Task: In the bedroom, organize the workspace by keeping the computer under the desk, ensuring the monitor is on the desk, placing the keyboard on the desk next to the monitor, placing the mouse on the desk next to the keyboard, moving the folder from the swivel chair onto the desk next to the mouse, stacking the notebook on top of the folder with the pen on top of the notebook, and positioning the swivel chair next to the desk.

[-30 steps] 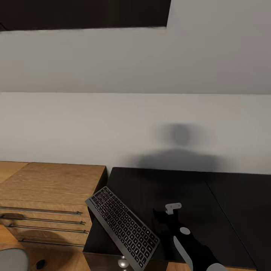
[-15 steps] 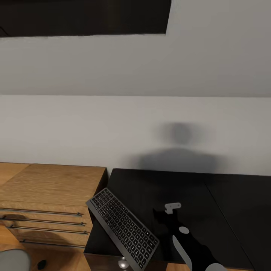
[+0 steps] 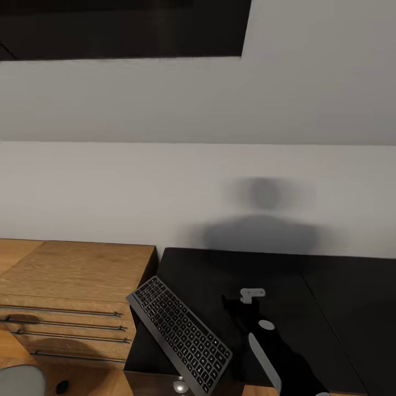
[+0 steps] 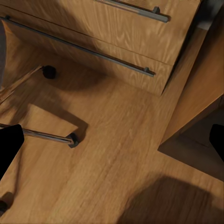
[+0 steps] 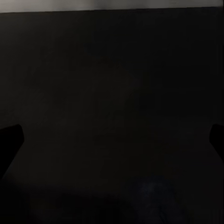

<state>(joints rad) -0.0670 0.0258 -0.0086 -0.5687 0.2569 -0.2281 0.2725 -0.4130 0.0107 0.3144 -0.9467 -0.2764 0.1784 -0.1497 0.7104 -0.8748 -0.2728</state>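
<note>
The keyboard (image 3: 179, 341) lies slantwise on the left end of the glossy black desk (image 3: 286, 275), one corner jutting past the front edge. To its right, my right gripper (image 3: 234, 309) hovers low over bare desk top, apart from the keyboard. In the right wrist view the right gripper (image 5: 112, 140) is open, black desk (image 5: 112, 84) beneath it and nothing between the fingers. My left gripper (image 4: 112, 144) is open and empty over the wood floor. A chrome leg of the swivel chair (image 4: 44, 136) with a castor lies below it. The chair's grey seat (image 3: 19, 382) shows at the lower left.
A light wooden chest (image 3: 77, 272) with bar handles (image 3: 60, 311) stands directly left of the desk; its drawers (image 4: 93, 32) also face the left wrist camera. A silver knob (image 3: 180, 385) sits under the desk front. The grey wall (image 3: 165, 192) rises behind.
The head camera has tilted up slightly, shifting the whole picture down. My right gripper has moved a little farther out over the desk. The keyboard has not moved.
</note>
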